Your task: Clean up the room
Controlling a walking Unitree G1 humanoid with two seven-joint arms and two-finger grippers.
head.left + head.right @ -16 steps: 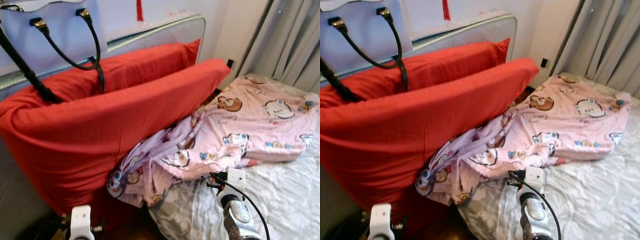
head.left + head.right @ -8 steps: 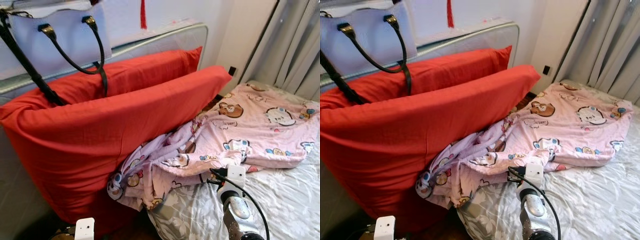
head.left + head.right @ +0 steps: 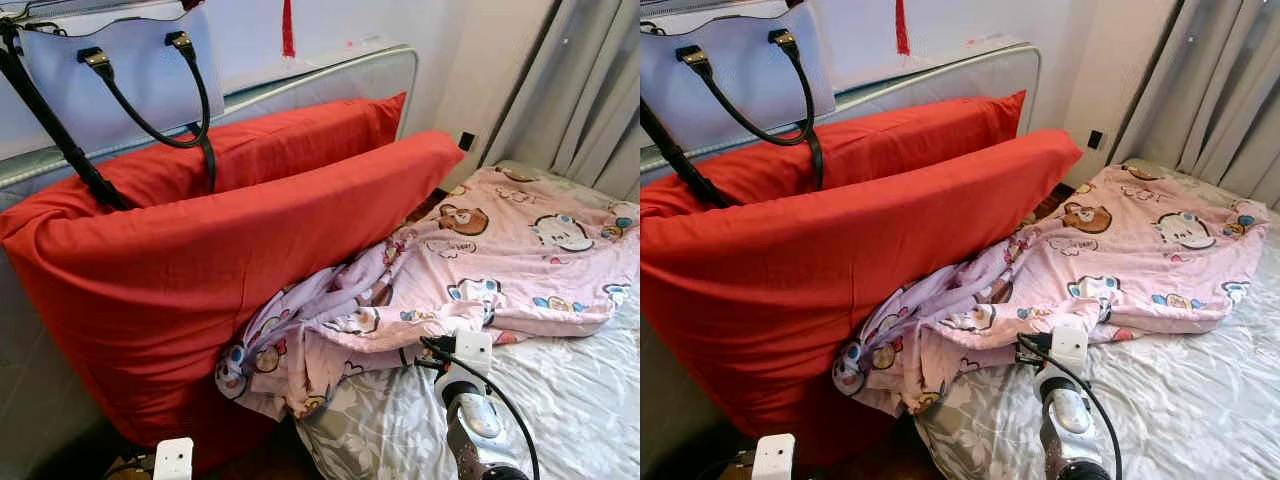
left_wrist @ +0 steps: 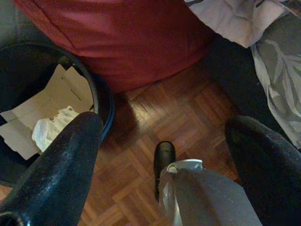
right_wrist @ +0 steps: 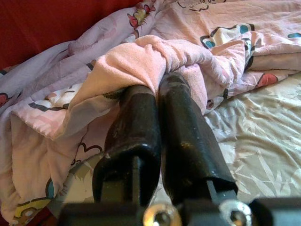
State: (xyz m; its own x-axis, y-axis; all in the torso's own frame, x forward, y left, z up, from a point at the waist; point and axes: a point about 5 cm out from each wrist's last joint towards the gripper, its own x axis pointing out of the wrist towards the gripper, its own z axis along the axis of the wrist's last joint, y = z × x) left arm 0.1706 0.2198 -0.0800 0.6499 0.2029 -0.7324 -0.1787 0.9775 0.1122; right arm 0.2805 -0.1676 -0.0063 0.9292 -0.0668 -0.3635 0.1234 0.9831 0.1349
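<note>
Blanket: the pink blanket (image 5: 141, 56) lies bunched on the bed (image 3: 570, 400), pinched at the right gripper (image 5: 155, 89) tips.
Right gripper: clenched on the fold, barely moved since a moment ago.
Left gripper (image 4: 164, 155): released, low beside the bin (image 4: 94, 89).
Meaning: ready to pull the blanket straight.

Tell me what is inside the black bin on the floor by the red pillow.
The black bin holds flattened cardboard and a crumpled white wad. The open left gripper hangs above the wooden floor; one finger covers part of the bin, and its bottom is dark.
</note>
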